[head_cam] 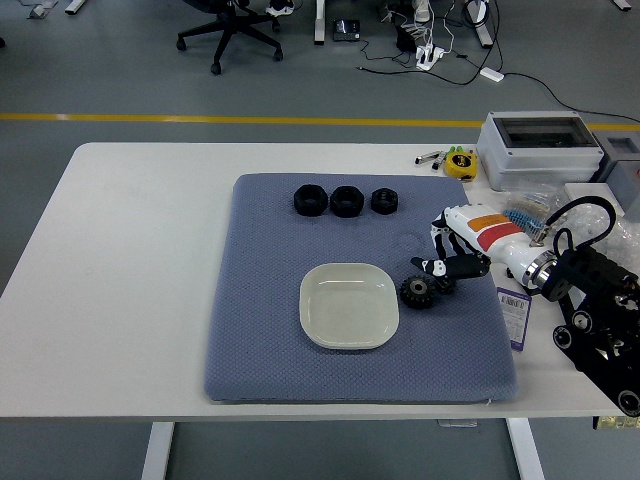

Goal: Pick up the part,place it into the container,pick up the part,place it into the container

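White worktop (140, 250) carries blue-grey mat (270, 350). On mat: empty shallow white dish (349, 306), centre; black gear (416, 291) just right of dish, apart from it. Three further black parts (344, 200) in row at mat's far edge.

Right robot hand (447, 262) just above gear, fingers closed, another black part held; contact with gear not resolvable. Left arm out of view.

Step, as judged: first pick-up, carry phase. Next move calls for short carry left over dish, lowering, opening fingers.

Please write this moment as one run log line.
right hand: closed on black part, above gear | dish: empty | left hand: not seen
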